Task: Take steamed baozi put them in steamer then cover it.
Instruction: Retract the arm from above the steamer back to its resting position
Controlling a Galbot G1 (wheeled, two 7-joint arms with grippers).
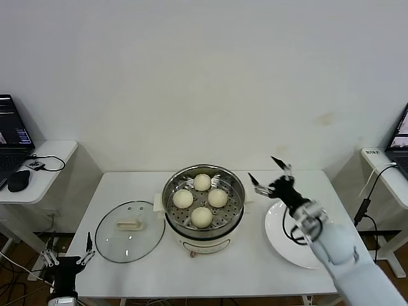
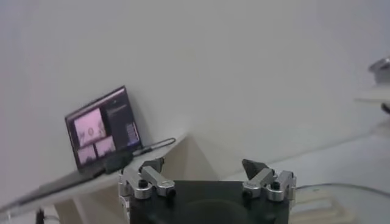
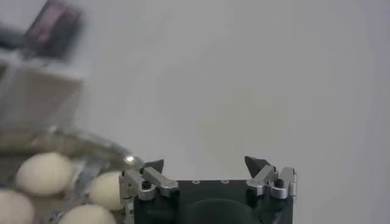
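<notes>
The steamer (image 1: 235,205) stands at the middle of the white table, uncovered. Several cream-white baozi (image 1: 202,217) lie on its perforated tray. The cover (image 1: 130,231), a clear glass lid with a cream handle, lies flat on the table just left of the steamer. My right gripper (image 1: 262,167) hovers open and empty beside the steamer's right rim, above the table. Its wrist view shows the open gripper (image 3: 204,163), with baozi (image 3: 44,172) off to one side. My left gripper (image 1: 68,245) hangs open and empty off the table's front-left corner; the left wrist view shows the gripper (image 2: 204,164) holding nothing.
An empty white plate (image 1: 280,245) lies right of the steamer, under my right arm. A side table on the left carries a laptop (image 1: 13,137) and a mouse (image 1: 18,182). Another laptop (image 1: 401,137) stands on a shelf at the right.
</notes>
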